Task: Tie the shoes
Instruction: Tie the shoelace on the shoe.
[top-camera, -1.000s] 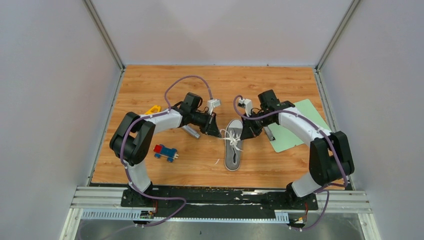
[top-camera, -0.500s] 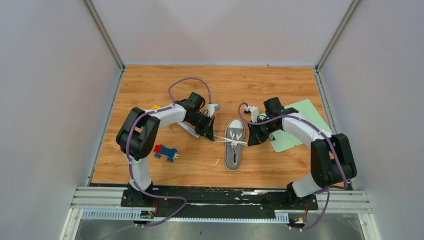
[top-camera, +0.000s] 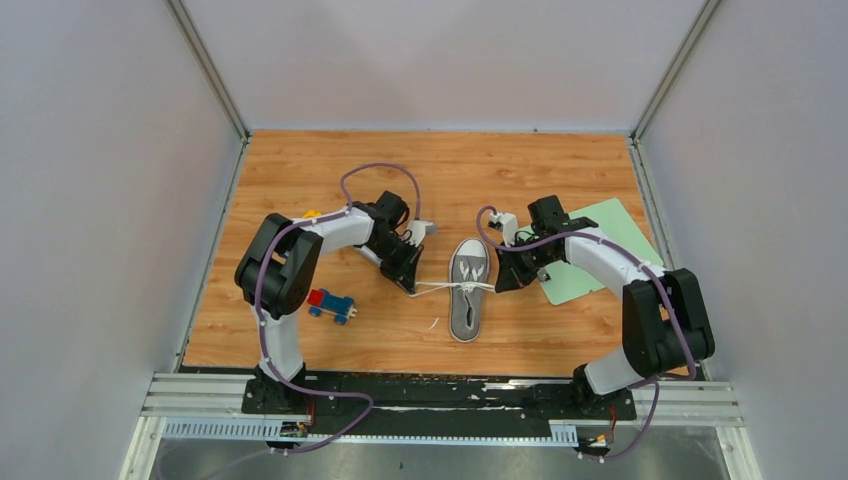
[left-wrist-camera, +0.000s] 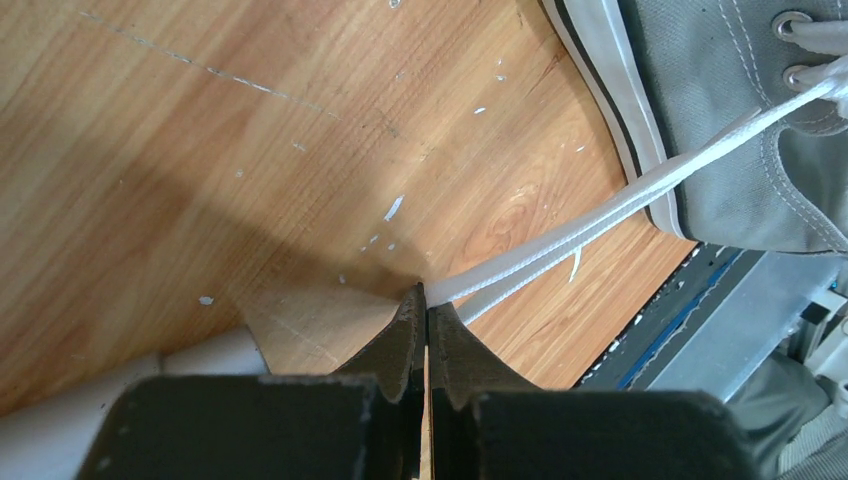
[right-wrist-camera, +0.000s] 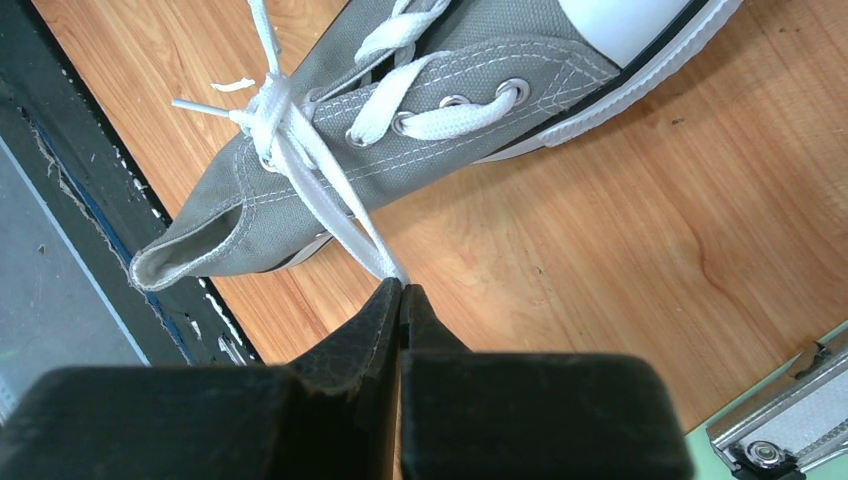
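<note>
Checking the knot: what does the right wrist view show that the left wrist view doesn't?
Right wrist only: the knot over the eyelets, the white toe cap, the right claw. Left wrist only: the left claw, a pale cylinder beside it. Both: the grey shoe, taut white lace pinched in a shut claw, the wooden table.

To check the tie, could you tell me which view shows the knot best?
The right wrist view: the knot sits close and unobstructed on the shoe. The top view shows it tiny; the left wrist view shows only lace strands.
</note>
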